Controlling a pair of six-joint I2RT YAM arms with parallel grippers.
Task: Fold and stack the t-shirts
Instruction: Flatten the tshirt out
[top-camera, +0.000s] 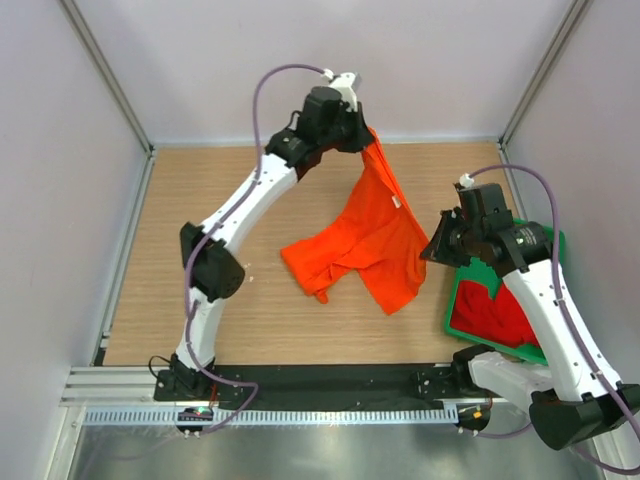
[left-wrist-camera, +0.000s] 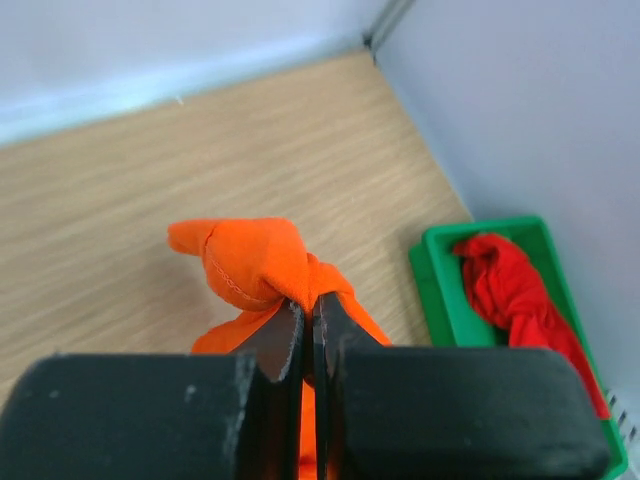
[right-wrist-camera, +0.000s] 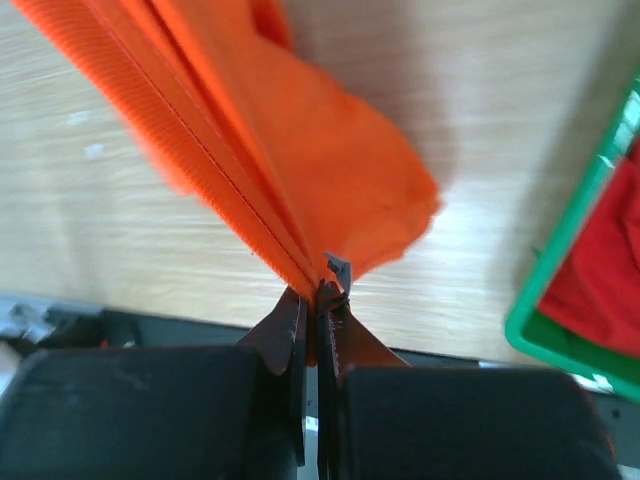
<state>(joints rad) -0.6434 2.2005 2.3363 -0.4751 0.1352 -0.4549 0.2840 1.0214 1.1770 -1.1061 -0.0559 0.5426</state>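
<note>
The bright orange t-shirt hangs in the air over the wooden table, stretched between both grippers. My left gripper is high at the back and shut on one bunched corner of the orange t-shirt. My right gripper is lower at the right, shut on another edge of the orange t-shirt. The shirt's lower part droops toward the table. The deep red t-shirt lies crumpled in the green tray; it also shows in the left wrist view.
The green tray stands at the right near the side wall, partly under my right arm. White walls with metal posts close in the back and both sides. A black strip runs along the table's near edge.
</note>
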